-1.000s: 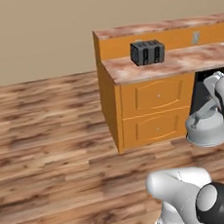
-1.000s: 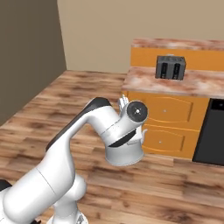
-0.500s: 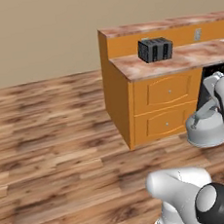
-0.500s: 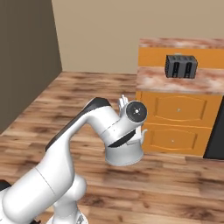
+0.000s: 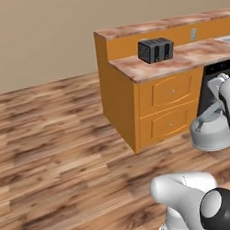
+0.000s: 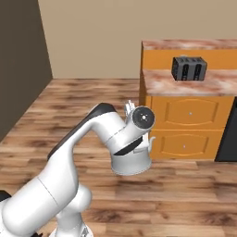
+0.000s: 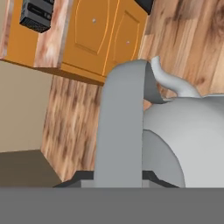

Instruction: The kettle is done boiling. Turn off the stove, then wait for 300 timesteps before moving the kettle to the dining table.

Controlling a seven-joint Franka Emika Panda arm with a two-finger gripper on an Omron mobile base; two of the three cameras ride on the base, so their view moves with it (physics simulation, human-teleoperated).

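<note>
Kettle [image 5: 212,134] hangs over wood floor [image 5: 56,158] (beside orange cabinet [image 5: 161,107]).

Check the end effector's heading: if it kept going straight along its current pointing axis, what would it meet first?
Nothing but its own load at first: the end effector is closed on the squat silver-grey metal kettle by its handle. Past the kettle, the hand view looks onto the wooden plank floor, likely next, though depth is unclear.

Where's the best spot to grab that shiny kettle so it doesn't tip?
By its handle, I think. In the hand view that flat grey strap runs up over the kettle dome, with the spout poking out beyond it. Coming from above, fingers either side of the strap, lets the round body hang below.
</note>
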